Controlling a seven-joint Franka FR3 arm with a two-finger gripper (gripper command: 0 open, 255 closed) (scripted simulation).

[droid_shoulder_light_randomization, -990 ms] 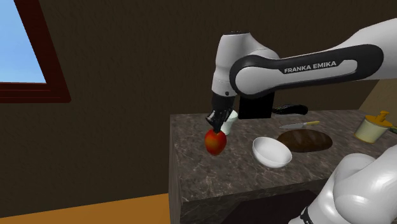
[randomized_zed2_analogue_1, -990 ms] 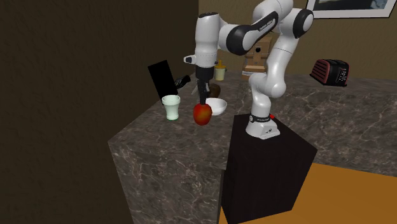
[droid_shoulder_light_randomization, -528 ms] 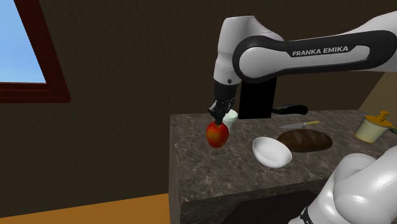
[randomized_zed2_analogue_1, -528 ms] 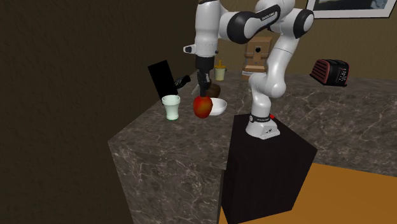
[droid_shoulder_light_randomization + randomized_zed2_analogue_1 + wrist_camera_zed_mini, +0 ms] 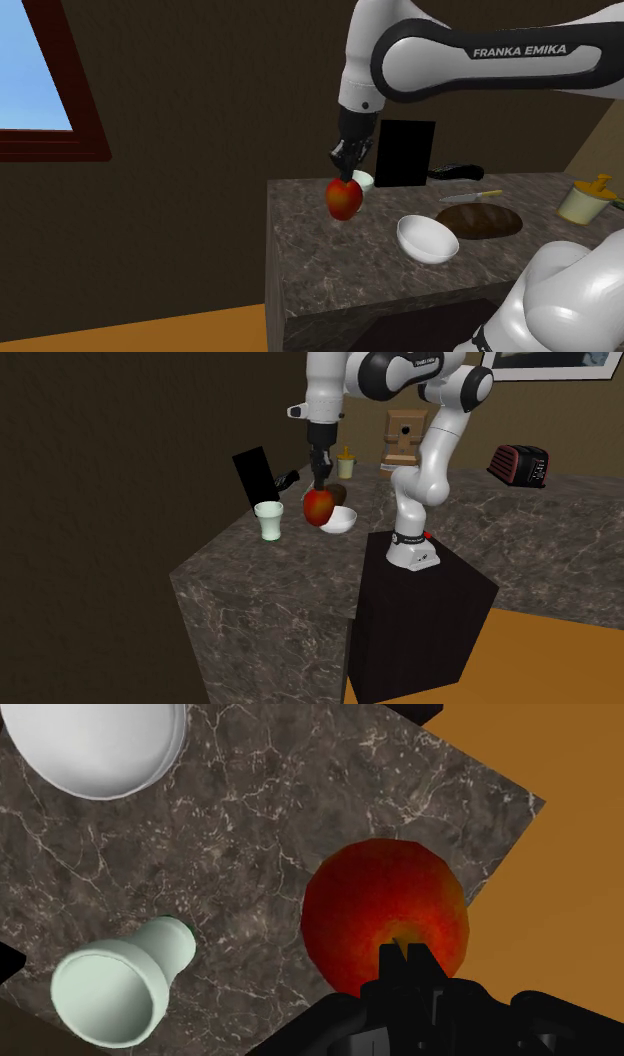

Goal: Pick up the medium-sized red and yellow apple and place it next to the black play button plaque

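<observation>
Red shading into yellow, the apple [image 5: 343, 198] hangs from the tool [image 5: 345, 177], whose black fingers are closed on its top near the stem. It is held up off the dark marbled counter [image 5: 330, 262]. In the shoulder view it sits lower than the black plaque [image 5: 404, 153] and to that plaque's left. From the wrist, the apple [image 5: 385, 919] is over the counter's [image 5: 250, 854] outer edge, with orange floor [image 5: 560, 874] beyond it.

The plaque stands upright at the back of the counter, against the dark wall. A pale green cup [image 5: 364, 181] stands just in front of the plaque's lower left corner, partly hidden behind the apple. A white bowl [image 5: 427, 238] lies in front of the plaque, farther forward than the cup. A brown loaf [image 5: 480, 221] lies to the plaque's lower right, and a knife [image 5: 470, 197] rests between the loaf and the plaque.

In the second exterior view the apple [image 5: 318, 506] is to the right of the plaque [image 5: 253, 477], between the cup [image 5: 268, 521] and the bowl [image 5: 342, 521], under the tool [image 5: 321, 483].
</observation>
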